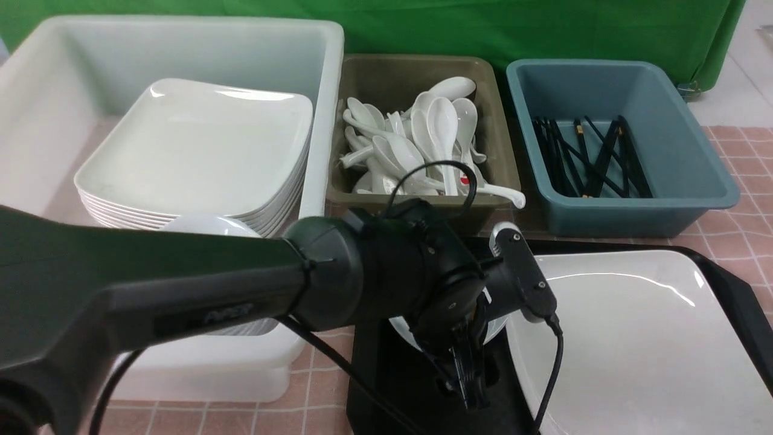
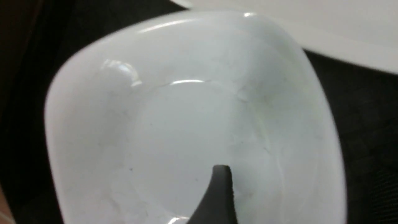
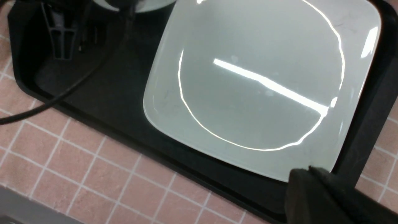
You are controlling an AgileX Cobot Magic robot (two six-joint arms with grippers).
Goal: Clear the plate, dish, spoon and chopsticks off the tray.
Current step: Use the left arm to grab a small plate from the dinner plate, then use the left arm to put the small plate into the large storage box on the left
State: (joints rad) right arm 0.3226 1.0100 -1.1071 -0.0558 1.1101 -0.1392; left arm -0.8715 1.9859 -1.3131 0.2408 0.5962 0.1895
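The black tray (image 1: 738,291) lies at the front right, and it also shows in the right wrist view (image 3: 102,102). The large white plate (image 1: 634,338) lies on its right part (image 3: 258,93). A small white dish (image 1: 401,332) lies on the tray's left part, mostly hidden behind my left wrist; it fills the left wrist view (image 2: 174,124). My left gripper (image 1: 468,380) points down at the dish. One finger (image 2: 219,193) is over the dish's inside, far from the rim, and the jaws look open. My right gripper (image 3: 311,171) is shut and empty by the plate's corner. No spoon or chopsticks show on the tray.
A white tub (image 1: 329,90) at the back left holds a stack of large plates (image 1: 199,145). An olive bin (image 1: 362,78) holds several white spoons (image 1: 423,139). A blue bin (image 1: 694,151) holds black chopsticks (image 1: 592,157). The table (image 1: 743,235) is pink tile.
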